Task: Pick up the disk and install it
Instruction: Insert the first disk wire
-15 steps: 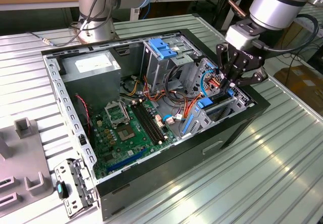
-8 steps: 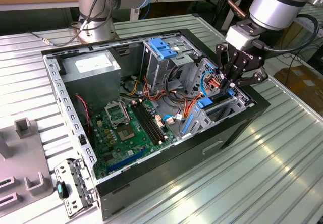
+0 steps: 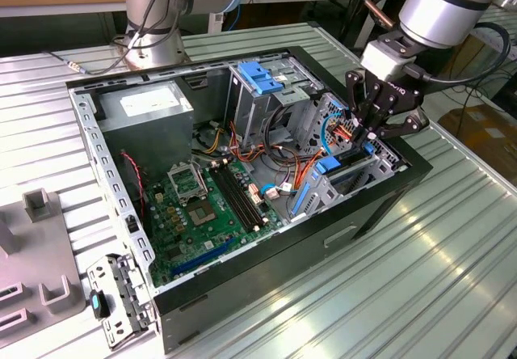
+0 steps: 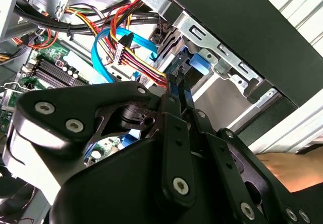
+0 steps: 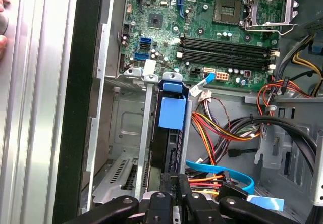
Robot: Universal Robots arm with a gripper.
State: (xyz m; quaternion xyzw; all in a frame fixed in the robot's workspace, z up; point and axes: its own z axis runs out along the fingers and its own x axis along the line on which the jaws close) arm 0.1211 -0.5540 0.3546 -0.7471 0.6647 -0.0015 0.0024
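Note:
The disk (image 3: 327,165) stands on its edge in a slot of the metal bay at the open computer case's front corner, on the exterior view's right. Its blue end tab (image 5: 171,110) points toward the motherboard, and the blue carrier (image 4: 199,62) shows just past my fingertips. My gripper (image 3: 365,139) reaches down into the bay over the disk's other end. Its fingers (image 5: 169,186) are closed on the disk's upper edge. The disk's edge is between the fingers.
Orange, yellow and blue cables (image 5: 227,128) crowd the bay's side. The motherboard (image 3: 202,205), grey power supply (image 3: 149,104) and a tall drive cage with a blue latch (image 3: 260,76) stand in the case. A person's hand (image 4: 290,168) rests outside the case wall.

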